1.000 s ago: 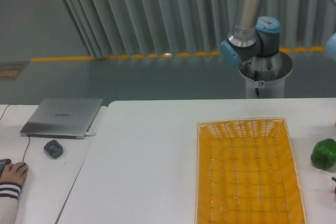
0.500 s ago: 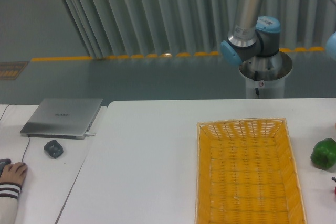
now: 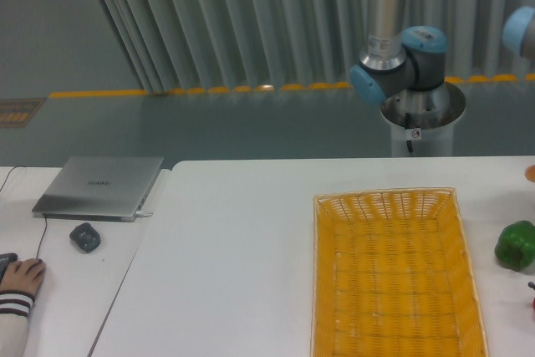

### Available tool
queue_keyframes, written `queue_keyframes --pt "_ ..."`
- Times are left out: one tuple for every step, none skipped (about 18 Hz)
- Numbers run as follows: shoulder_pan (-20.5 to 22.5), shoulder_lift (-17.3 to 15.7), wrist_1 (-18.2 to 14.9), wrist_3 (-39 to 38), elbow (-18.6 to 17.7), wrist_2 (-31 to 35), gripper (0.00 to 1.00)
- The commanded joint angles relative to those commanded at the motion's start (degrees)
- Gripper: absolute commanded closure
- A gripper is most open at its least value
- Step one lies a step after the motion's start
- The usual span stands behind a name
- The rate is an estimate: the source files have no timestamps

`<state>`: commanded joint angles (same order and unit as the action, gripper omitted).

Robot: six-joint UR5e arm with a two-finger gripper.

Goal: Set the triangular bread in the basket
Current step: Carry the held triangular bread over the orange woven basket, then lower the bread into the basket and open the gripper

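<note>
1. On the white table [image 3: 251, 240] in the single fixed view, one basket [image 3: 389, 277] lies with nothing in it; one green bell pepper [image 3: 516, 245] sits just beside its right side.
2. The gripper is out of frame, so its opening cannot be told, and places cannot be fixed from it; only the arm [image 3: 393, 39] shows.
3. The triangular bread may be the orange sliver [image 3: 530, 174] at the right edge; uncertain.
4. Judged step: lifting the bread; moving it to the basket comes next.
</note>
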<state>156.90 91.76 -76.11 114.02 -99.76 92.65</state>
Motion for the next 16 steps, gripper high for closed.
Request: queue_keyframes --pt "-1.75 -0.18 0.17 -2.29 0.26 -0.53 1.00" --pt "-3.42 -0.09 0.35 -4.49 0.35 -0.63 1.00" --pt "-4.92 0.08 0.53 -6.94 0.53 -0.71 1.00" --pt "-6.50 0.43 0.70 -9.93 0.79 -1.06 1.00" --pt "-8.17 0.70 0.97 -12.83 1.31 -1.42 1.00" --pt "-10.36 1.57 1.49 -15.55 2.19 -1.68 1.00" --pt "-12.73 2.45 1.84 -18.37 3.33 -1.51 1.00" --pt "-14.59 3.33 1.93 -21.27 4.39 -1.51 1.00" --pt "-15.82 4.21 2.20 -24.25 5.27 -1.51 1.00" --pt "-17.40 4.91 2.89 -26.98 6.15 -1.51 1.00" --pt "-19.16 5.79 4.21 -29.44 6.76 -1.51 1.00" --pt "-20.83 6.67 5.61 -31.82 7.55 -1.25 1.00" --pt "-22.24 7.46 6.58 -34.10 8.17 -1.07 1.00" --pt "-23.03 8.34 7.29 -35.95 8.44 -0.89 1.00" --pt "-23.74 8.87 8.08 -37.10 8.70 -0.37 1.00" --pt "-24.61 9.31 8.78 -38.25 8.70 0.33 1.00"
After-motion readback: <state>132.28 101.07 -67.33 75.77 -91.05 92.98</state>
